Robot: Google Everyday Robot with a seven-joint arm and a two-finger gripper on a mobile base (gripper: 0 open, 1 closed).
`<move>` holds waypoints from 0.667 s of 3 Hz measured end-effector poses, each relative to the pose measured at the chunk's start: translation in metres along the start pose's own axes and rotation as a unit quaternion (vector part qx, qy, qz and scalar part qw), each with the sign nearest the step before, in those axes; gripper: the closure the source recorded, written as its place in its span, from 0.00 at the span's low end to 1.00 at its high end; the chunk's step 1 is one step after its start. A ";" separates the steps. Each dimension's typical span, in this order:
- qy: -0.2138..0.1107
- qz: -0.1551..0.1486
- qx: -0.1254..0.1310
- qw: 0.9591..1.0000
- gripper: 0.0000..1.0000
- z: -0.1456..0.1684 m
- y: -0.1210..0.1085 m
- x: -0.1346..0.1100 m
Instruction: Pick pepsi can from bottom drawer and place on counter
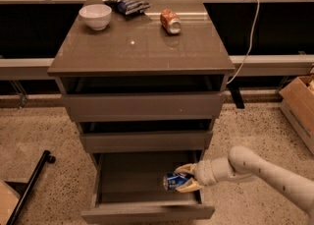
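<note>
The bottom drawer [147,213] stands pulled open at the foot of the cabinet. The blue pepsi can [173,181] is held on its side over the drawer's right side. My gripper [187,178] reaches in from the right on a white arm, and its fingers [185,169] sit above and below the can, closed on it. The can looks raised well off the drawer floor. The glossy grey-brown counter [142,47] tops the cabinet.
On the counter stand a white bowl [95,16], a dark chip bag [126,5] and an orange-red can [170,21] lying on its side. A cardboard box [300,103] sits on the floor at the right. A black bar [29,185] lies at the lower left.
</note>
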State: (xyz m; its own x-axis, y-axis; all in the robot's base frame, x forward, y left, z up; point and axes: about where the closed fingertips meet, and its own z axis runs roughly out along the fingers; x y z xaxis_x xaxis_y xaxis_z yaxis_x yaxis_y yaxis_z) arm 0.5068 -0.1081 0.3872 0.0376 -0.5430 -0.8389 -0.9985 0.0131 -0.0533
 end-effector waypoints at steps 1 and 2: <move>-0.002 -0.044 0.004 0.999 1.00 -0.050 0.021 -0.059; 0.029 -0.063 0.022 0.997 1.00 -0.096 0.027 -0.113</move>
State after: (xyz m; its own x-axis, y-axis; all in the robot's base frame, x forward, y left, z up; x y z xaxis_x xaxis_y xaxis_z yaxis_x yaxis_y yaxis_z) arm 0.4716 -0.1271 0.5330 0.1592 -0.5905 -0.7912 -0.9832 -0.0223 -0.1813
